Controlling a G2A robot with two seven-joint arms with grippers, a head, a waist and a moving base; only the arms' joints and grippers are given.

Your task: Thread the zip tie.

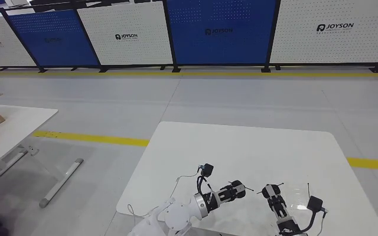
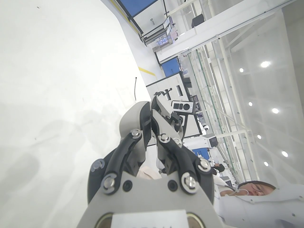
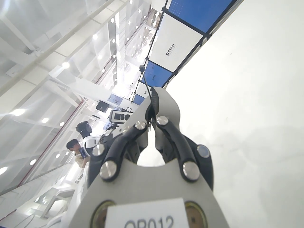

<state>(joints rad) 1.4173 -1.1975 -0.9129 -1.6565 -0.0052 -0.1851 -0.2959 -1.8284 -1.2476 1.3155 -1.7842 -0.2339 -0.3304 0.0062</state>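
Note:
My right gripper (image 3: 152, 96) is shut on a black zip tie (image 3: 145, 78). The tie's square head sticks out past the fingertips into the air. In the top view this gripper (image 1: 270, 190) hovers near the front edge of the white table (image 1: 236, 147). My left gripper (image 2: 152, 103) is shut, and in the top view (image 1: 241, 189) a thin black strip (image 1: 248, 189) pokes out of its tip toward the right gripper. A short gap separates the two grippers. Another black zip tie (image 1: 308, 190) lies flat on the table to the right, also in the left wrist view (image 2: 135, 88).
The table's front edge runs just under both arms, and bare tabletop stretches behind the grippers. A second white table (image 1: 23, 121) stands off to the left across the floor. Blue and white pegboard panels (image 1: 218, 29) close off the back.

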